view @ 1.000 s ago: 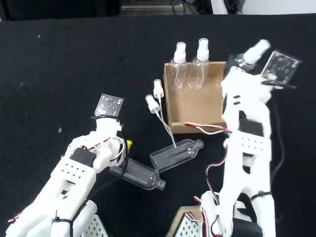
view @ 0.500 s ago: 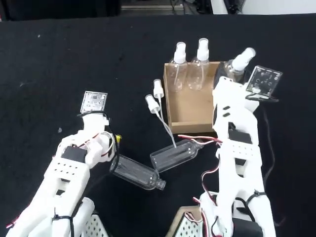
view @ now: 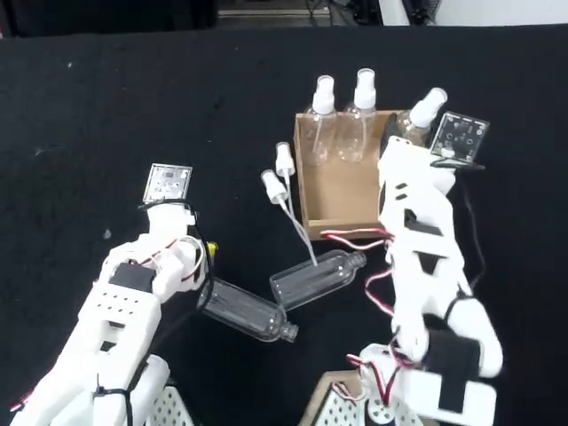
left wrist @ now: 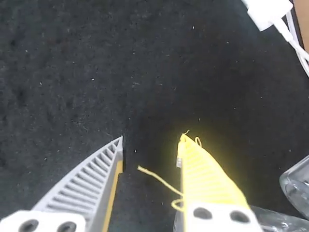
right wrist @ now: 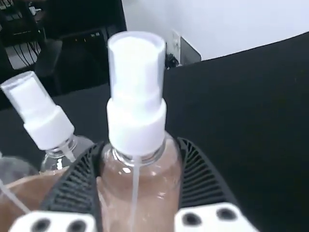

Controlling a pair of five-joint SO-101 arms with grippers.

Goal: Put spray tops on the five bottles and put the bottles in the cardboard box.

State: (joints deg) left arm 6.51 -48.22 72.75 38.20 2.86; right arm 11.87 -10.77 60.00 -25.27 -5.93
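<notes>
My right tool (right wrist: pixel 138 166) clamps capped bottle (right wrist: pixel 136 116) at cardboard box (view: pixel 346 191) edge; next: lower inside, release upright. My left tool (left wrist: pixel 151 140) part open, empty.

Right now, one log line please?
right jaws: shut on capped bottle by box; left jaws: open; boxed bottles: two; uncapped bottles: two

Your left arm (view: pixel 124 311) and right arm (view: pixel 426 257) are white plastic blocks trailing red and white cables (view: pixel 355 234). Your left gripper (left wrist: pixel 152 140) has one grey ribbed finger, one yellow; your right gripper (right wrist: pixel 137 162) has black ribbed fingers.
</notes>
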